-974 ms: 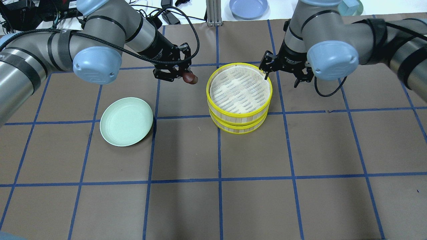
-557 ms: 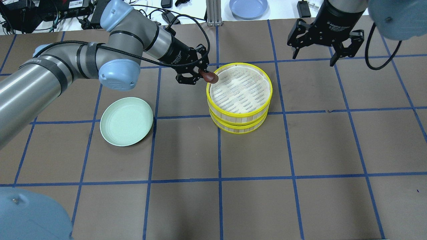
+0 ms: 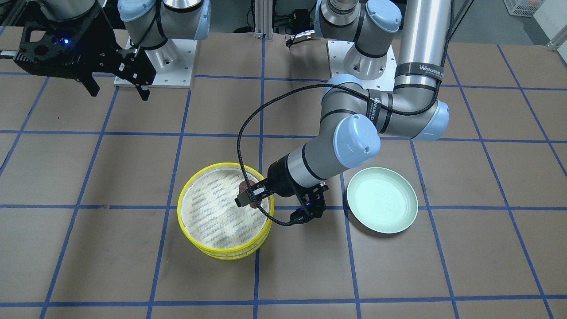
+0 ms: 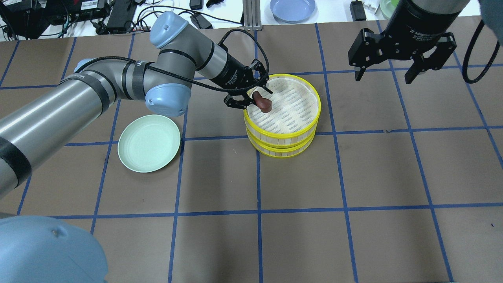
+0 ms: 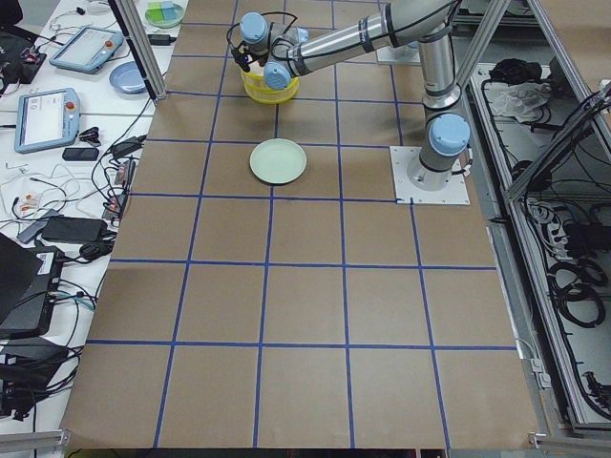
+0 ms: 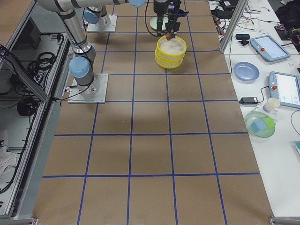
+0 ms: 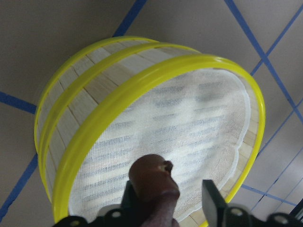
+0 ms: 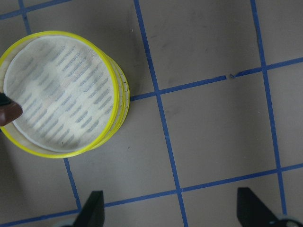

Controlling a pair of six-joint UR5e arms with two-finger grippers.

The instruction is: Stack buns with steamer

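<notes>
The steamer (image 4: 281, 140) is two yellow-rimmed trays stacked at the table's middle; the top tray's white floor is bare. It also shows in the front view (image 3: 221, 254), the left wrist view (image 7: 142, 80) and the right wrist view (image 8: 115, 80). My left gripper (image 4: 258, 98) is opening to let go of the dark reddish-brown bun (image 4: 263, 103) over the top tray's left part, just inside the rim. The bun also shows in the left wrist view (image 7: 151, 182). My right gripper (image 4: 384, 76) is open and empty, raised to the back right of the steamer. The cream-white bun is hidden.
An empty pale-green plate (image 4: 149, 143) lies left of the steamer, under my left forearm's side. A blue plate (image 4: 292, 8) and cables lie on the white bench beyond the table's far edge.
My left gripper carried the brown bun rightward from beside the steamer to over the top tray. My right gripper lifted away from the steamer's rim to the back right.
</notes>
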